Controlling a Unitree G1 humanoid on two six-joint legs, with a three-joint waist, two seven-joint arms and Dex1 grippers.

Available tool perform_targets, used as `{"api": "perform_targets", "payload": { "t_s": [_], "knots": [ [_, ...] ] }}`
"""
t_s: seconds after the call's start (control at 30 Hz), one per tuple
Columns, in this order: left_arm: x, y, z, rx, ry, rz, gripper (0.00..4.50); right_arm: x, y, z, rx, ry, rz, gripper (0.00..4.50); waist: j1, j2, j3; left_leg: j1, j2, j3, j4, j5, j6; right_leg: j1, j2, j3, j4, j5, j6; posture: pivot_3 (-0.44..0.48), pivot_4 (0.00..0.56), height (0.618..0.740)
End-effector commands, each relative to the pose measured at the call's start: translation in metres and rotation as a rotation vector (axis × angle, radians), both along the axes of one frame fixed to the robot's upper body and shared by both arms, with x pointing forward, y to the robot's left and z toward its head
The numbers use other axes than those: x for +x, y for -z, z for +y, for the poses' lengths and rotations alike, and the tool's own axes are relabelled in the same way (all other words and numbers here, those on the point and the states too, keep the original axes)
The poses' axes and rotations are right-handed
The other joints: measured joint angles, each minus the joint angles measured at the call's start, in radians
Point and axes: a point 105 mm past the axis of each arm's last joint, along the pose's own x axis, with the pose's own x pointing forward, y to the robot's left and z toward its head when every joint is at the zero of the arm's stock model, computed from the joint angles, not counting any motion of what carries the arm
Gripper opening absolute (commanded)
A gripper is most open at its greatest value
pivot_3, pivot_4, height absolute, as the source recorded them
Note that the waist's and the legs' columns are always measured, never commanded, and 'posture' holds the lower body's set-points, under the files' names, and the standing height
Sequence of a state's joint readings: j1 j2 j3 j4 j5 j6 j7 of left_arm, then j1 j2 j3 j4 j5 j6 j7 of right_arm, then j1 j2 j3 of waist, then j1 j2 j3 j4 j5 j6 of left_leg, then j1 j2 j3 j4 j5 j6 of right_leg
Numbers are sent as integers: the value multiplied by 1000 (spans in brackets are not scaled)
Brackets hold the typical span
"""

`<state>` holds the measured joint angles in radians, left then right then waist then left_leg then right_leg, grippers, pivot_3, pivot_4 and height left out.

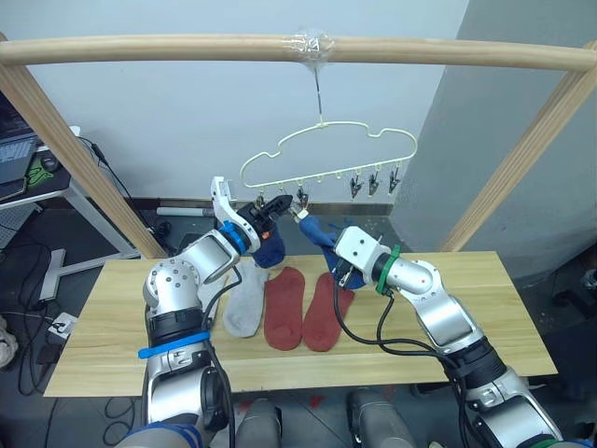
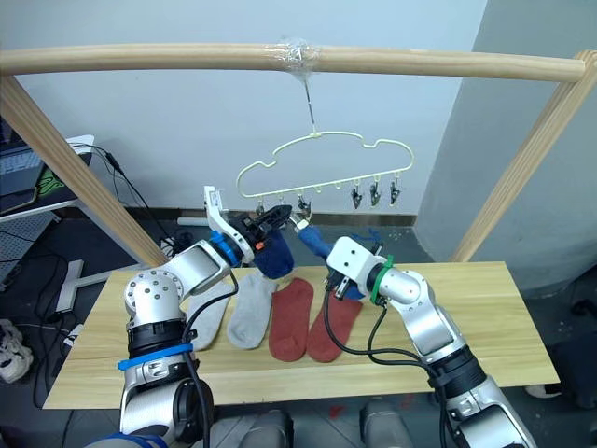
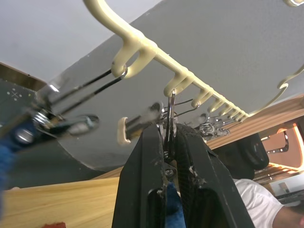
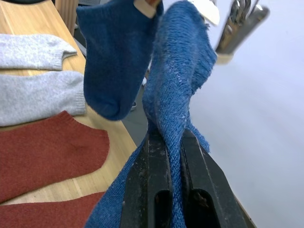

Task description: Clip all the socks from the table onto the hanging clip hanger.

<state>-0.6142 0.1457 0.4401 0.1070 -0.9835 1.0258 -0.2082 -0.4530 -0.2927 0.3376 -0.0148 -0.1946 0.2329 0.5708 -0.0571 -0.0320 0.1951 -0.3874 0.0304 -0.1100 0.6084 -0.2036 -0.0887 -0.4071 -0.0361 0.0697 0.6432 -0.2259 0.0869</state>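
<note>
The cream clip hanger (image 1: 326, 140) hangs by its hook from a wooden pole. My left gripper (image 3: 169, 128) is raised to the hanger's left end, shut on one of its metal clips (image 3: 170, 111). Beside it, a blue sock (image 1: 271, 248) dangles from another clip. My right gripper (image 4: 171, 135) is shut on a second blue sock (image 4: 180, 61), whose top edge reaches up to a clip (image 1: 302, 200). Two grey socks (image 2: 210, 313) (image 2: 250, 313) and two rust red socks (image 2: 291, 319) (image 2: 331, 322) lie side by side on the table (image 1: 448, 317).
The wooden pole frame (image 1: 187, 49) spans the scene, with slanted legs at left (image 1: 75, 149) and right (image 1: 522, 159). Three free clips (image 1: 373, 182) hang at the hanger's right end. A desk with a laptop (image 1: 19, 159) stands far left.
</note>
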Motion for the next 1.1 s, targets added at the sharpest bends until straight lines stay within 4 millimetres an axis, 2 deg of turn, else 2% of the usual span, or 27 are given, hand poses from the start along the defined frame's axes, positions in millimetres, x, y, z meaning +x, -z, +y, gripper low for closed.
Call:
{"api": "perform_targets", "payload": {
  "t_s": [0.03,0.2,0.57,0.8,1.0,1.03,1.1],
  "knots": [
    [-4,-12,-3,-8,20,-47,55,1,-18,5,21,-22,-58,27,0,0,0,0,0,0,0,0,0,0,0,0,0,0,0,11,134,740],
    [-6,-15,-5,-29,32,-55,55,2,-19,7,25,-34,-50,27,1,0,0,0,0,0,0,0,0,0,0,0,0,-1,-1,12,138,740],
    [-9,-10,-9,39,50,-82,55,5,-24,6,25,-35,-61,27,1,0,0,-1,0,0,0,0,0,0,0,0,0,-1,-1,12,141,740],
    [-13,-15,-5,22,57,-109,2408,4,-26,12,33,-54,-59,0,1,0,0,-1,0,0,0,0,0,-1,0,0,0,-1,-1,28,148,740],
    [-19,-15,-1,20,56,-109,4255,4,-26,15,38,-65,-54,0,3,0,0,-3,0,0,0,0,0,-3,0,0,0,-1,-1,43,151,740],
    [-21,-15,2,29,53,-112,4476,5,-26,16,40,-68,-48,0,3,0,0,-3,0,0,0,0,0,-3,0,0,0,-1,-1,52,154,740],
    [-24,-16,7,43,52,-117,4476,5,-25,17,43,-73,-40,0,3,0,0,-4,0,0,0,0,0,-3,0,0,0,-1,-2,52,154,740]
  ]
}}
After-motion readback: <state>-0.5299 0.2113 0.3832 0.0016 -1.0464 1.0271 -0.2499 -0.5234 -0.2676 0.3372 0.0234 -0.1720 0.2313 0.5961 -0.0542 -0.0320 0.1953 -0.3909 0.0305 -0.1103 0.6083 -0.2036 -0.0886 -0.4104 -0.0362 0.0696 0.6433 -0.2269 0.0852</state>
